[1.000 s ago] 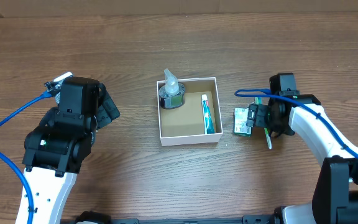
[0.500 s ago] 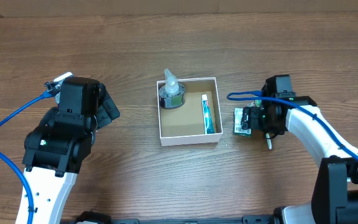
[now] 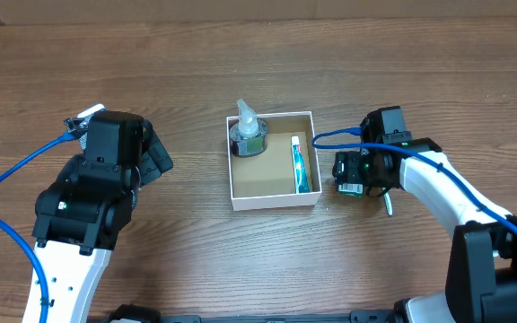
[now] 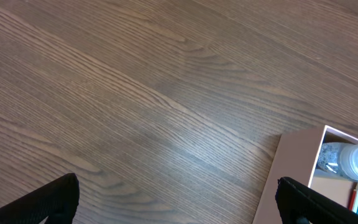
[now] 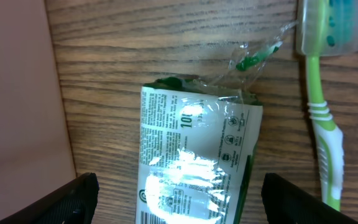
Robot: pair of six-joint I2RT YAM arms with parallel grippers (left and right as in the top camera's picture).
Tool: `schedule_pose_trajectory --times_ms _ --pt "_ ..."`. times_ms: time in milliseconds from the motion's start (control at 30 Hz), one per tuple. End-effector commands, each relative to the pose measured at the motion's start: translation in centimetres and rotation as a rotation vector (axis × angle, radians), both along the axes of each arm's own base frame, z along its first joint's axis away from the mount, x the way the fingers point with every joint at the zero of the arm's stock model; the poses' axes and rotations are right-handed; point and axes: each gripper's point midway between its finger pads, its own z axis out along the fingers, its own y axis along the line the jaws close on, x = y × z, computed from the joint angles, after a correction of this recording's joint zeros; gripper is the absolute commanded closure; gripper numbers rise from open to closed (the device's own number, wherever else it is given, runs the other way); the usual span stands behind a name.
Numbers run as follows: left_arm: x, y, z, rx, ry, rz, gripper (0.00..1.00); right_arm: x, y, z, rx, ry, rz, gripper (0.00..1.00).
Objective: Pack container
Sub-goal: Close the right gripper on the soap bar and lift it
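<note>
The container (image 3: 273, 204), a white-walled box with a brown inside, sits mid-table. It holds a clear bottle (image 3: 248, 135) at its back left and a green toothpaste tube (image 3: 301, 164) along its right wall. A green-and-white foil packet (image 5: 194, 155) lies on the table just right of the container wall (image 5: 17, 93). My right gripper (image 5: 179, 199) is open, its fingers either side of the packet; in the overhead view it (image 3: 348, 170) hovers over the packet. A green toothbrush (image 5: 322, 124) lies right of the packet. My left gripper (image 4: 179, 199) is open and empty, left of the container (image 4: 297, 168).
The toothbrush handle (image 3: 387, 205) pokes out below my right arm in the overhead view. Blue cables trail from both arms. A cardboard edge runs along the table's far side. Bare wood lies between my left gripper (image 3: 155, 157) and the container.
My right gripper has moved left toward the container and now sits over the packet. The left arm has not moved.
</note>
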Motion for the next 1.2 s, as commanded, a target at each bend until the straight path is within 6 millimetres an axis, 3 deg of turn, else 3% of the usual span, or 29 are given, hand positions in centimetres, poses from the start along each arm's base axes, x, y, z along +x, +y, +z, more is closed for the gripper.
schedule_pose_trajectory --times_ms 0,267,600,767,933,1167 --pt "0.2 0.2 0.6 0.005 -0.016 0.009 0.00 0.2 0.2 -0.8 0.005 0.011 -0.003 0.14" --pt "0.2 0.2 0.6 0.005 -0.016 0.009 0.00 0.1 0.2 -3.1 -0.004 0.060 -0.010 0.18" --pt "0.2 0.2 0.6 0.005 -0.016 0.009 0.00 0.0 -0.3 -3.1 -0.028 0.067 -0.030 0.53" --pt "0.2 0.2 0.6 0.005 -0.016 0.009 0.00 0.0 -1.4 -2.8 -0.084 0.078 -0.081 0.56" --pt "0.2 0.2 0.6 0.005 -0.016 0.009 0.00 0.9 -1.2 -0.3 -0.078 0.050 -0.081 0.60" --pt "0.2 0.2 0.6 0.005 -0.016 0.009 0.00 2.7 -0.9 6.8 -0.057 -0.052 -0.084 0.60"
